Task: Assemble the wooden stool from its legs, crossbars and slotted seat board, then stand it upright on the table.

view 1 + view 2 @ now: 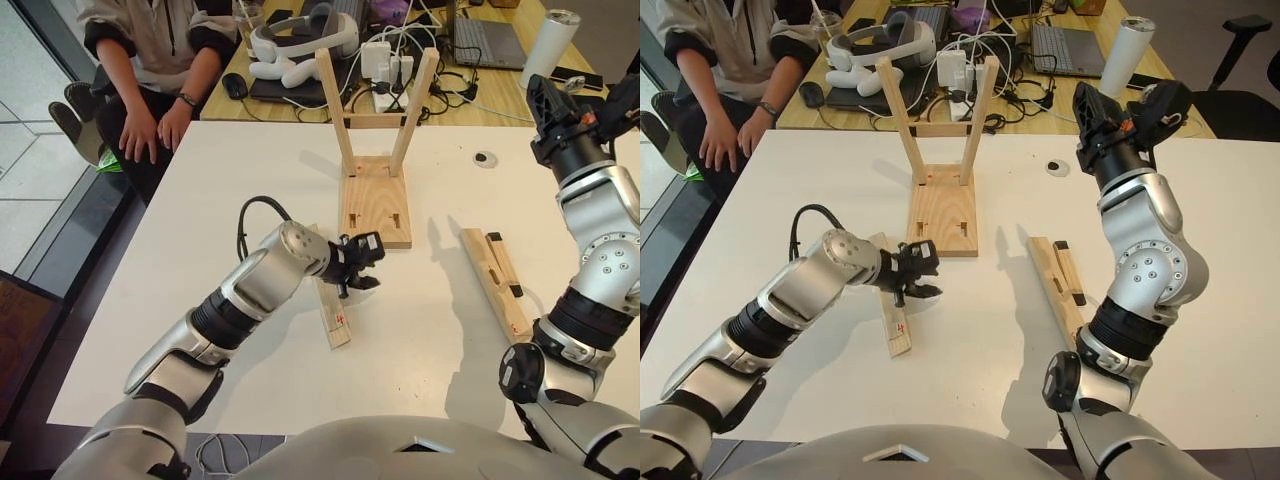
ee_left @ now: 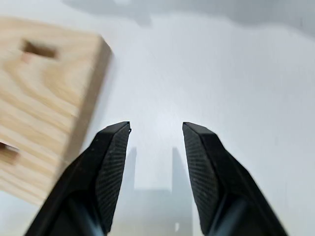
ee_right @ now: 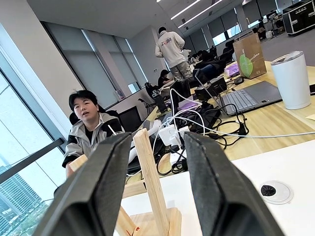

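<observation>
While left gripper [image 1: 364, 268] hovers just beside the seat board [image 1: 375, 205], fingers apart, right gripper's [image 1: 1126, 104] raised well away, spread too.

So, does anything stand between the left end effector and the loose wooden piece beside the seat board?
Nothing visible. The open left end effector hangs just beside the loose wooden piece, over bare table, near the seat board.
</observation>
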